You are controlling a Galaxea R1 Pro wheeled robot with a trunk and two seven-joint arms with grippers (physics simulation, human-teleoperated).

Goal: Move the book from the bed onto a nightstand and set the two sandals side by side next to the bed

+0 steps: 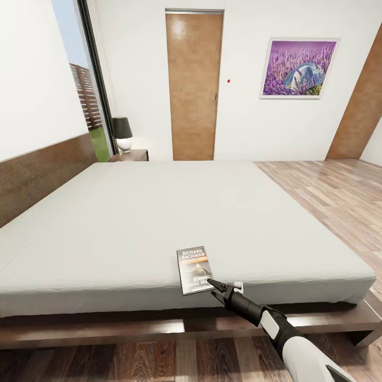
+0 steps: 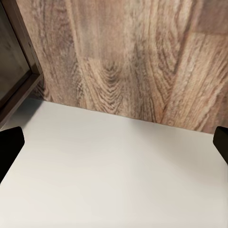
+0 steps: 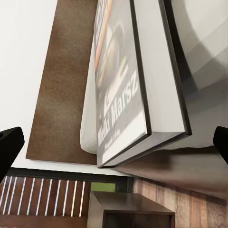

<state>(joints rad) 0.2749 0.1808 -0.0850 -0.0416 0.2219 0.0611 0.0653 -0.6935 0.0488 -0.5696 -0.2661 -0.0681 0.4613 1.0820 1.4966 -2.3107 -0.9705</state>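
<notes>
Risk noted: the book [image 1: 195, 269] lies flat at the near edge of the bed [image 1: 159, 212]; a low approach could shove it along the mattress or tip it off that edge. Right gripper [image 1: 214, 287] is spread wide, empty, book directly ahead between its 2 fingers. Left gripper [image 2: 114, 142] is likewise spread, empty.
</notes>
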